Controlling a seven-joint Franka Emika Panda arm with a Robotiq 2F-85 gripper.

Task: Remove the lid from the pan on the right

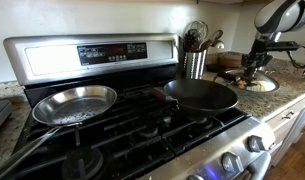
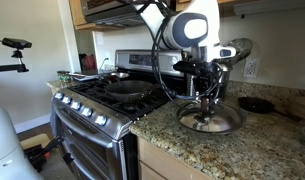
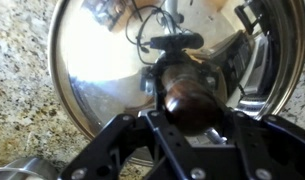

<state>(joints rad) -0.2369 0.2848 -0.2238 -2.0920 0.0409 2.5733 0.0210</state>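
Note:
The shiny metal lid lies flat on the granite counter beside the stove, seen in both exterior views [image 1: 264, 86] [image 2: 224, 122]. My gripper [image 3: 187, 112] points straight down over it [image 2: 206, 98] [image 1: 256, 70]. Its fingers sit on either side of the lid's dark knob [image 3: 185, 92] and look closed on it. The black pan [image 1: 200, 94] stands uncovered on the stove's burner, its long handle pointing away; it also shows in an exterior view [image 2: 125, 88].
A shiny steel frying pan [image 1: 74, 103] sits on another burner. A utensil holder [image 1: 194, 62] stands between the stove and the lid. A small dark pan [image 2: 257, 104] lies on the counter [image 2: 172, 135] behind the lid. The counter edge is close.

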